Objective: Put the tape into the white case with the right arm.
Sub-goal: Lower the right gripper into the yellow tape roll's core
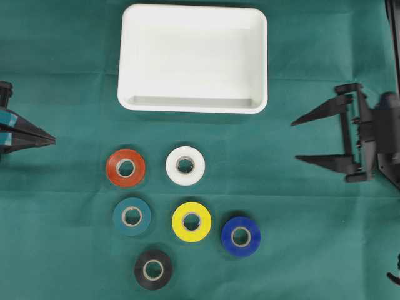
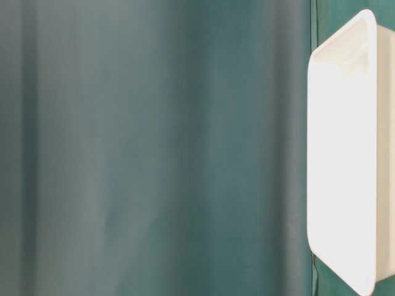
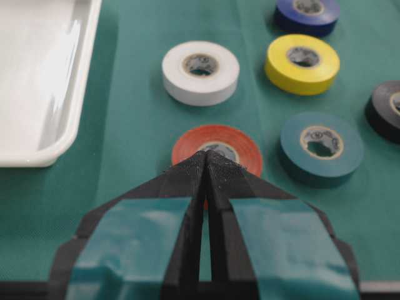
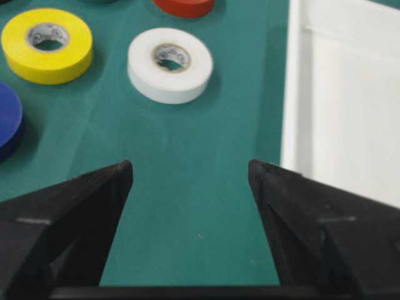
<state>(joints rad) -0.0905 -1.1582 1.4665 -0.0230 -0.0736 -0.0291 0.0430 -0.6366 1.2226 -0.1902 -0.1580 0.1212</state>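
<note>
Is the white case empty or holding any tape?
Empty: the white case shows only bare floor; all six rolls lie on the cloth.

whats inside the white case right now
Nothing: the white case shows only its bare white floor in the overhead view. All six tape rolls lie on the green cloth in front of it. No part of its floor is covered.
</note>
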